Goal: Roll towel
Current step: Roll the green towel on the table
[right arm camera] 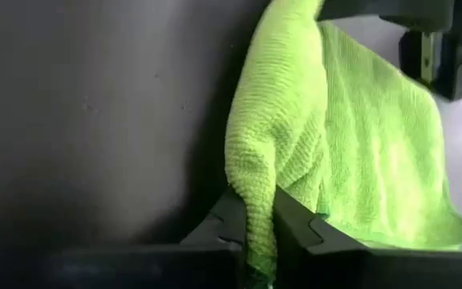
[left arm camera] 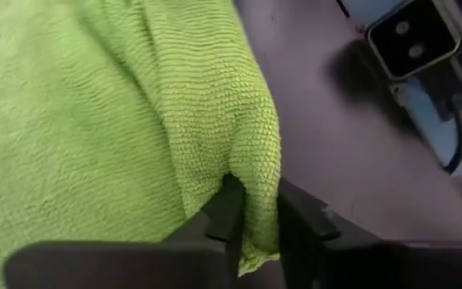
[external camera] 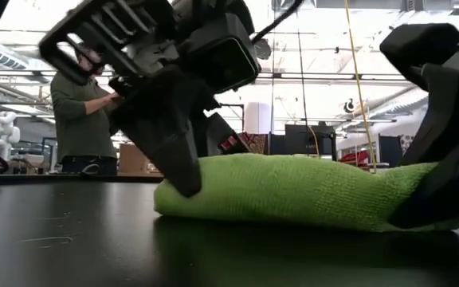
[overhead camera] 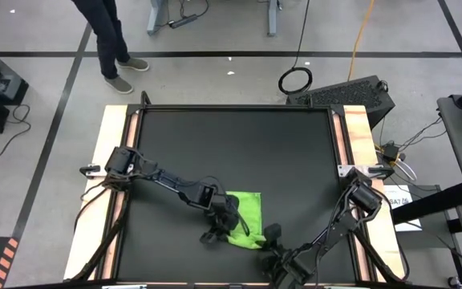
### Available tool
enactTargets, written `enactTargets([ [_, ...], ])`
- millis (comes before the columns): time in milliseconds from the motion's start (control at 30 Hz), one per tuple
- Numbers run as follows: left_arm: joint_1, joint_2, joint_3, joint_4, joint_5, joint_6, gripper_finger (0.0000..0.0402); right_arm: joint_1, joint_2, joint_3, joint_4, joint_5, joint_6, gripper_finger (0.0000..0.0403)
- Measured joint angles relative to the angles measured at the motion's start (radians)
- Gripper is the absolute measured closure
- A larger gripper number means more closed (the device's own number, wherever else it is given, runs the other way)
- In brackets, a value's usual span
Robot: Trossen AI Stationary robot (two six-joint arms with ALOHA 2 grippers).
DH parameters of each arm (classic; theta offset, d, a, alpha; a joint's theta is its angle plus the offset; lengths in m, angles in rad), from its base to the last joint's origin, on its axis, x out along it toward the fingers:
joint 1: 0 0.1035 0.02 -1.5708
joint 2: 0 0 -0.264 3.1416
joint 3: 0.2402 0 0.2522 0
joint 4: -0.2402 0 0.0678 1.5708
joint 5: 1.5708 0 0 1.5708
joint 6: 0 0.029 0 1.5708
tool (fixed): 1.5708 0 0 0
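The lime-green towel (overhead camera: 245, 213) lies on the black table near its near edge, and its near edge is turned up into a thick fold (external camera: 293, 187). My left gripper (overhead camera: 221, 227) is shut on the fold's left end. It also shows in the low view (external camera: 183, 171). My right gripper (overhead camera: 269, 238) is shut on the fold's right end, and also shows in the low view (external camera: 433, 199). The rest of the towel lies flat on the table beyond the fold. My left gripper pinches the left end of the towel's folded-over near edge (left arm camera: 257, 181) between its two fingers, several layers thick. The fingers (left arm camera: 224, 210) slant down at it from the table's left. The fold is raised a little; the rest of the towel lies on the table. My right gripper pinches the right end of the same folded-over edge (right arm camera: 257, 181) between its two fingers, several layers thick. The fingers (right arm camera: 291, 217) come low from the table's near right. The fold bulges above them; the flat part (right arm camera: 375, 136) lies on the table.
The black table top (overhead camera: 231, 152) stretches bare toward the far edge, with wooden side rails (overhead camera: 351, 136) left and right. A person (external camera: 82, 112) stands beyond the far left corner. A black speaker-like box lies on the floor beyond the table's far right corner.
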Motion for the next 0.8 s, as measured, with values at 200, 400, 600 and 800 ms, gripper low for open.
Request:
enactTargets([
  [200,-0.075,-0.033,0.001,-0.042,-0.16,0.096,0.0257,-0.034,-0.047,-0.003,0.003,-0.131,0.06,0.0395],
  [400,-0.173,-0.083,0.002,-0.091,-0.414,0.189,0.0194,-0.095,-0.093,-0.004,0.06,-0.342,-0.002,0.0397],
  [600,-0.277,-0.095,0.002,-0.116,-0.647,0.271,0.0181,-0.157,-0.119,-0.003,0.132,-0.562,-0.11,0.0397],
  [800,-0.311,-0.095,0.002,-0.121,-0.715,0.239,0.018,-0.204,-0.129,-0.003,0.142,-0.678,-0.153,0.0397],
])
